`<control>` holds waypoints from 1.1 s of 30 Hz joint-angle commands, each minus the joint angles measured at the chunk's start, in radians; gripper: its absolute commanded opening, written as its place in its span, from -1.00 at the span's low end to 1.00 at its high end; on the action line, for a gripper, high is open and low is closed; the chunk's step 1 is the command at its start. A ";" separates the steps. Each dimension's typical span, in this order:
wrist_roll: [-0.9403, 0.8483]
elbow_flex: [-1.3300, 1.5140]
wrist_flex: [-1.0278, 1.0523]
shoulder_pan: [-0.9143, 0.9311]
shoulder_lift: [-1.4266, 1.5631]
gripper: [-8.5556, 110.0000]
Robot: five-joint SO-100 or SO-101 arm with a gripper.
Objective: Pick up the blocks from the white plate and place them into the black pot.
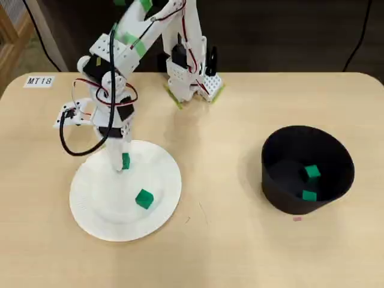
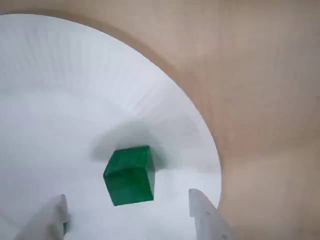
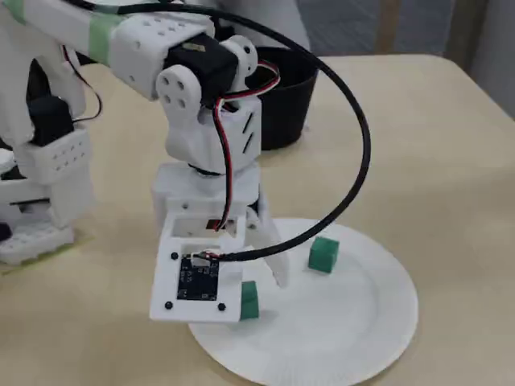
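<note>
One pale wooden table.

White label reading "MT18": stuck flat on the tan table, far left corner in the overhead view; no other legible text.

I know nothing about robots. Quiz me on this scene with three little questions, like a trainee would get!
1. How many green blocks lie inside the black pot?
2. True or false: the white plate is empty.
3. The pincer is: A) open over the plate; B) shut on a block; C) over the pot.

Key: 1) two; 2) false, two blocks are on it; 3) A.
</note>
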 commanded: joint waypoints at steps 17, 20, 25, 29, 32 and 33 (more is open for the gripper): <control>0.043 -0.051 -0.106 -0.028 -0.089 -0.34; 0.063 -0.052 -0.123 -0.025 -0.089 -0.48; 0.098 -0.069 -0.129 -0.020 -0.089 -0.78; 0.107 -0.080 -0.127 -0.025 -0.097 -0.90; 0.109 -0.087 -0.130 -0.038 -0.089 -0.90; 0.112 -0.097 -0.130 -0.048 -0.078 -0.90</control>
